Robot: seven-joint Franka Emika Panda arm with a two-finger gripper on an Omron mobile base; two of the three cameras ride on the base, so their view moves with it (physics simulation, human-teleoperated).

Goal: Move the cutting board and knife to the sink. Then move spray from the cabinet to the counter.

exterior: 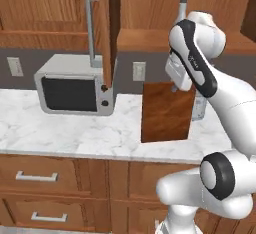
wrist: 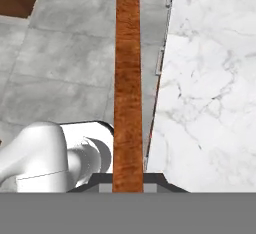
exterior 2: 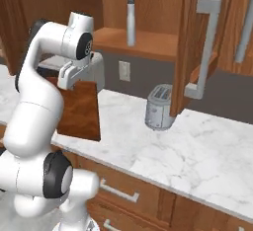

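Observation:
The reddish-brown cutting board (exterior: 166,113) hangs upright on its edge above the front of the white marble counter (exterior: 65,128), with my gripper (exterior: 178,85) shut on its top edge. From the right, the cutting board (exterior 2: 79,110) hangs below the gripper (exterior 2: 80,79). In the hand view, the cutting board (wrist: 128,88) runs edge-on away from the gripper (wrist: 128,182), over the counter's edge (wrist: 210,78). The pale spray (exterior 2: 131,18) stands upright on the shelf of the open cabinet (exterior 2: 148,45), and the spray (exterior: 182,0) also shows above my arm. The knife and the sink are out of view.
A grey microwave (exterior: 75,85) sits on the counter at the left. The toaster (exterior 2: 159,106) stands under the cabinet shelf. The open cabinet door (exterior 2: 190,42) with its long grey handle (exterior 2: 207,47) juts out over the counter. Brown drawers (exterior: 45,188) lie below.

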